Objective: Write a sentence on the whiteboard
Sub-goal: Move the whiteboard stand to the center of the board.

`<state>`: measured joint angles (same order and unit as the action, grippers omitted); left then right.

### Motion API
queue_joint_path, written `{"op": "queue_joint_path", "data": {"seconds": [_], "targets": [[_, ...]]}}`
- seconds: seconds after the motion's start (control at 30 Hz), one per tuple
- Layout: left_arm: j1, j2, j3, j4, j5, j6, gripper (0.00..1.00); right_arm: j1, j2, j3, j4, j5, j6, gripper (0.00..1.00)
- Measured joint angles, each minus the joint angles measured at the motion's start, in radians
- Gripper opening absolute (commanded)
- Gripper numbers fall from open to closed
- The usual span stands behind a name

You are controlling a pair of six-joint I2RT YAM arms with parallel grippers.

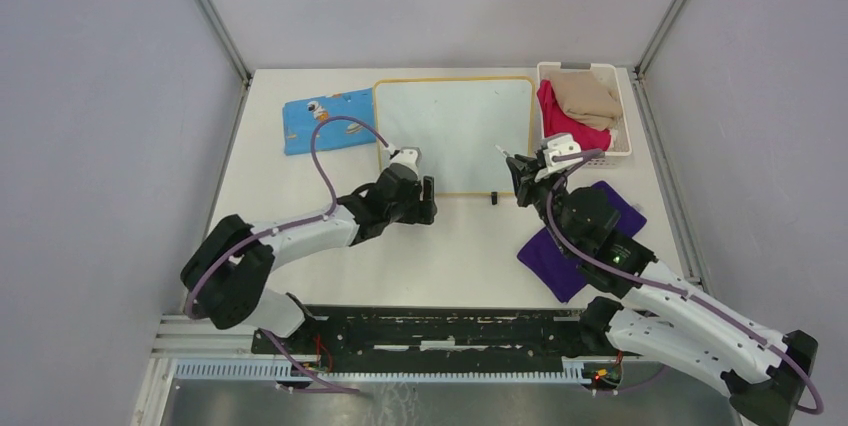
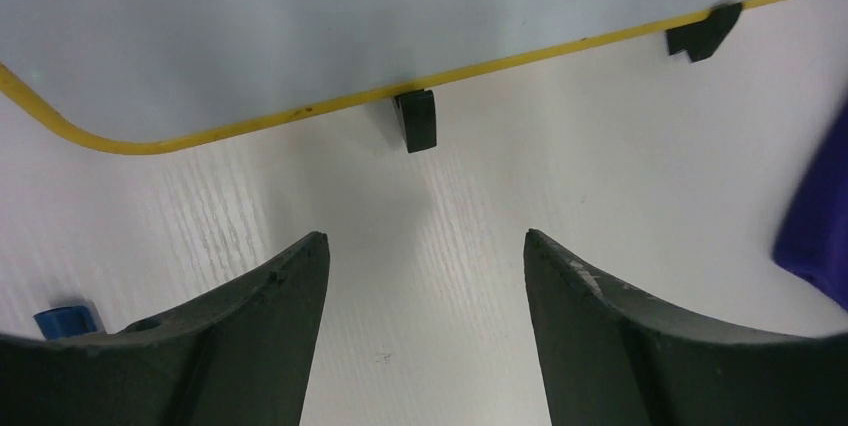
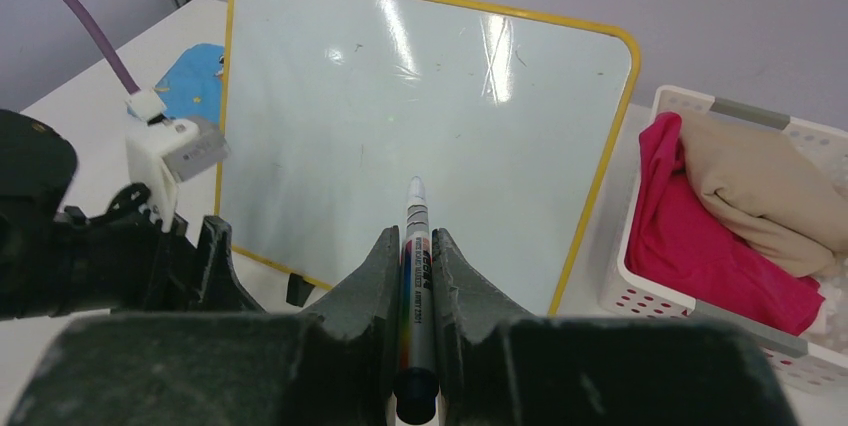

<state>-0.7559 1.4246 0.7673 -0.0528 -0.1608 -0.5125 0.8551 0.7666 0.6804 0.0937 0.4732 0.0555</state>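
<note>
Nearest, on the right arm: bent at the elbow above a purple fabric cloth (image 1: 560, 256) spread on the white worktop (image 1: 470, 246), then angled forward and a little leftward. At the right gripper (image 3: 415, 236): clamped tight on a slim grey marker with a white tip and a rainbow-banded label (image 3: 416, 214), barrel pinched between both fingers, tip pointing ahead toward the board's right part. Touching the surface or not: cannot tell.

On the left arm: folded low from its base, forearm stretched rightward and forward across the worktop, wrist tipped downward. At the left gripper (image 2: 425, 236): spread wide, gripping nothing, only bare worktop between the dark fingers (image 2: 270, 326). Beside its left finger, a small blue cylinder-like thing (image 2: 65, 321), mostly cut off. Off to its right, an edge of the purple cloth.

Just ahead of the left gripper: the flat white rectangular whiteboard with rounded corners and a thin yellow rim (image 1: 455, 131), standing upright on the worktop. Along its lower long edge, two small black feet (image 2: 415, 118), one straight ahead of the open fingers, the other further right. Straight ahead of the right gripper too, face plain white with streaks of glare.

Further out, beyond and left of the left gripper: a blue patterned cloth (image 1: 325, 118), just beside the board's far left edge. Beyond and right of the right gripper: a white perforated plastic basket (image 1: 627, 111) just beside the board's right edge, holding a crumpled pink cloth (image 1: 575, 124) and a beige cloth (image 1: 588, 94).
</note>
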Motion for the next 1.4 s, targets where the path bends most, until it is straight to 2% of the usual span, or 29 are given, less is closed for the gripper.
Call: {"op": "queue_joint_path", "data": {"seconds": [0.23, 0.5, 0.67, 0.9, 1.2, 1.4], "targets": [[-0.05, 0.151, 0.005, 0.029, -0.111, -0.057, 0.66, 0.0, -0.041, 0.0, -0.029, 0.009, 0.0, 0.0], [-0.077, 0.243, 0.047, 0.07, -0.199, -0.097, 0.6, 0.0, -0.056, 0.0, -0.055, 0.026, 0.0, 0.0], [-0.096, 0.297, 0.093, 0.092, -0.245, -0.098, 0.52, 0.0, -0.063, 0.0, -0.061, 0.026, -0.001, 0.0], [-0.097, 0.334, 0.1, 0.145, -0.299, -0.109, 0.43, 0.0, -0.069, 0.0, -0.066, 0.027, -0.006, 0.0], [-0.105, 0.351, 0.107, 0.172, -0.319, -0.111, 0.22, 0.0, -0.069, 0.0, -0.07, 0.029, -0.008, 0.0], [-0.117, 0.351, 0.107, 0.173, -0.348, -0.112, 0.15, 0.0, -0.071, 0.0, -0.074, 0.029, -0.008, 0.0]]}}
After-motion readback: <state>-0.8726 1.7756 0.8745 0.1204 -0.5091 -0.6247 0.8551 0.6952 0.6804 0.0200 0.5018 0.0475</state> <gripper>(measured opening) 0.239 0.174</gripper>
